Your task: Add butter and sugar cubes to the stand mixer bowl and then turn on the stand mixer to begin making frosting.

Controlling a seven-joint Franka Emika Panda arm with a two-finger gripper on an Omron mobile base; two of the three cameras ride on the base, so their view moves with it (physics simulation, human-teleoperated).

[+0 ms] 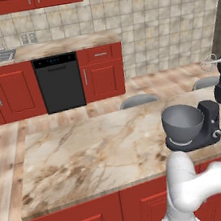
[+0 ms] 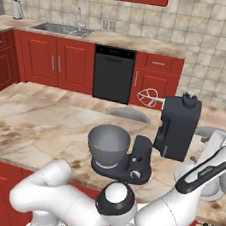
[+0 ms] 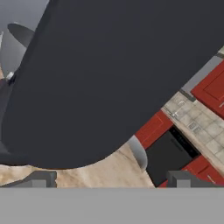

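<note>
Mixer first: the dark charcoal stand mixer (image 2: 146, 144) sits on the marble island counter (image 1: 89, 156), head tilted up and back, wire whisk (image 2: 148, 97) pointing out toward the far cabinets. Its deep grey metal bowl (image 2: 108, 143) rests on the round base, left of the column. The two-finger gripper (image 3: 109, 179) hovers right against the dark head, jaws spread wide, nothing held.

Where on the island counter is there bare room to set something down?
The island counter is bare from its left edge to the stand mixer bowl, front to back. It gets crowded at the right end: stand mixer with head tilted up, white dishes beyond it, the arm over them.
</note>
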